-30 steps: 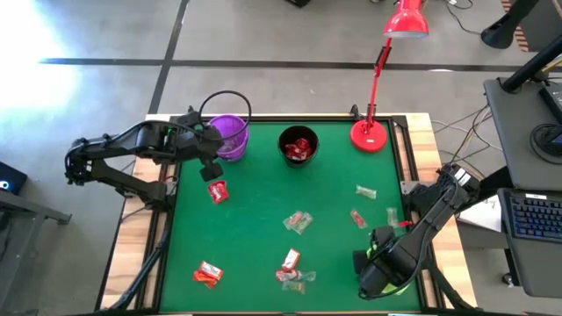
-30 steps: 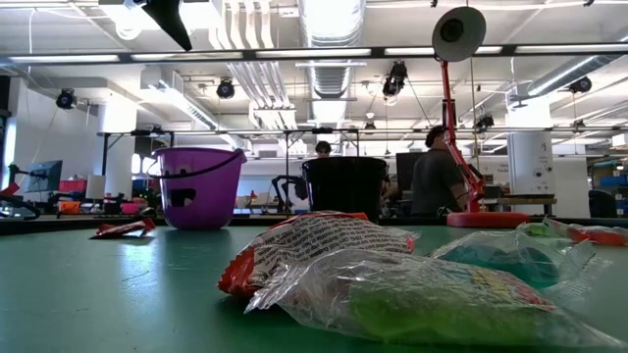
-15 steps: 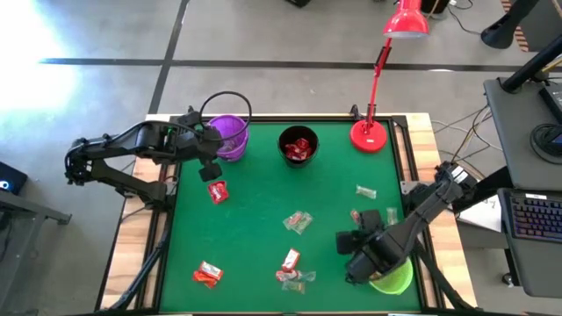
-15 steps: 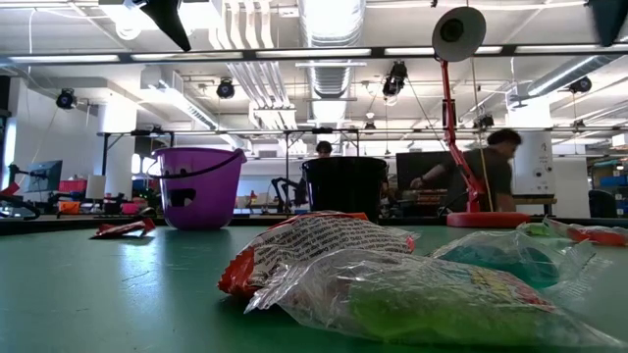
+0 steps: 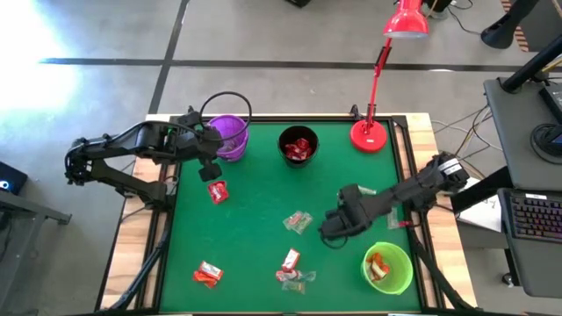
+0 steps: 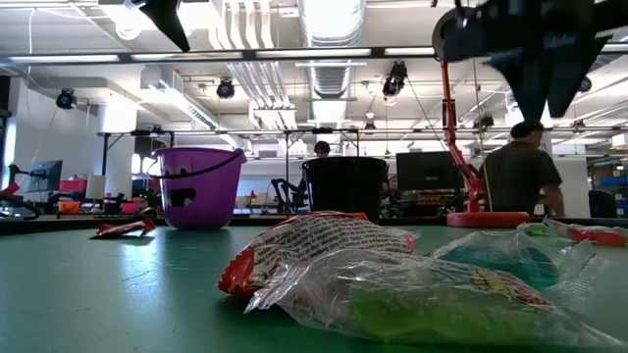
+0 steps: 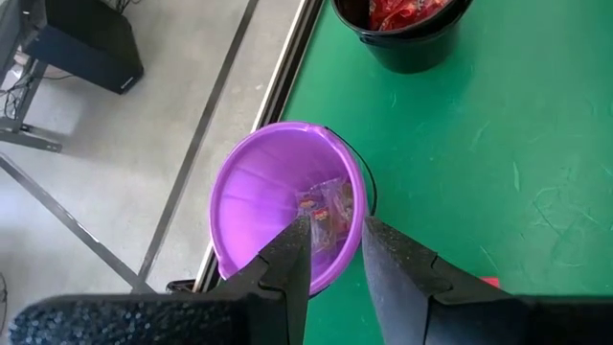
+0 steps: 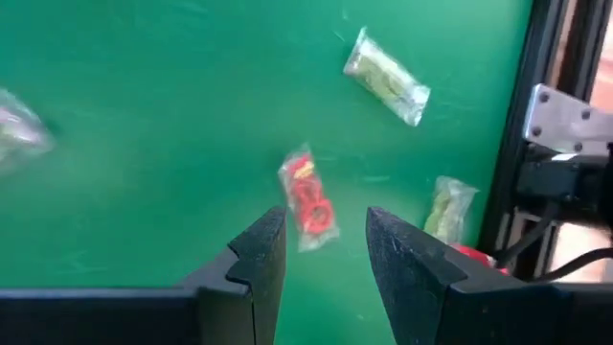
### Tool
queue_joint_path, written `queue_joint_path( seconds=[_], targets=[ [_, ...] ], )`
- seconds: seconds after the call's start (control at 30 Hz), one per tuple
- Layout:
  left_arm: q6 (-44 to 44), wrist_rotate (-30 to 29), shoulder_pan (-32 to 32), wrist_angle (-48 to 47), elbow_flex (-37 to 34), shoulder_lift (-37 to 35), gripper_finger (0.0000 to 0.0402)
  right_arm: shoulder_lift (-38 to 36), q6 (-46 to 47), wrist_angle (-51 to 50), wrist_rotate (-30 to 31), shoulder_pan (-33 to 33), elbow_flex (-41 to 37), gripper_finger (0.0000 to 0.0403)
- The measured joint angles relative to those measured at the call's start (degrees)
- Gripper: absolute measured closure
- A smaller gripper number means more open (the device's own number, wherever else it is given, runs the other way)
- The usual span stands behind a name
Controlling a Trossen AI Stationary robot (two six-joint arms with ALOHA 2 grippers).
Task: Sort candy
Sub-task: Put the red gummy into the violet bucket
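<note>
The right end effector (image 8: 321, 251), fingers apart and empty, hovers over the green table (image 5: 255, 237) at lower right. A red candy (image 8: 306, 199) lies directly ahead between its fingers, long axis along the reach. The left end effector (image 7: 330, 254) is far off.

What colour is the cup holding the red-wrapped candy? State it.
Black; the cup with red candy inside shows best in the high view.
</note>
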Motion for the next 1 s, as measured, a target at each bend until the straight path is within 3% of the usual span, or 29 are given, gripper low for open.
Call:
queue_joint_path(
  seconds=[0.2, 0.43, 0.67, 1.0],
  targets=[
    [-0.17, 0.64, 0.00, -0.22, 0.00, 0.00, 0.0322, -3.97, -10.94, 11.28, -5.62, -5.63, -9.67, 0.0269],
    [-0.77, 1.45, 0.00, -0.24, 0.00, 0.00, 0.0322, -9.10, -12.62, 19.76, -10.51, -9.10, -20.70, 0.0286],
    [-1.29, 1.52, 0.00, -0.23, 0.00, 0.00, 0.0322, -13.53, -13.06, 35.55, -13.03, -9.23, -27.67, 0.0282],
    [-1.29, 1.51, 0.00, -0.24, -0.01, 0.00, 0.0322, -13.84, -13.48, 34.70, -15.65, -9.23, -32.41, 0.0263]
  ],
)
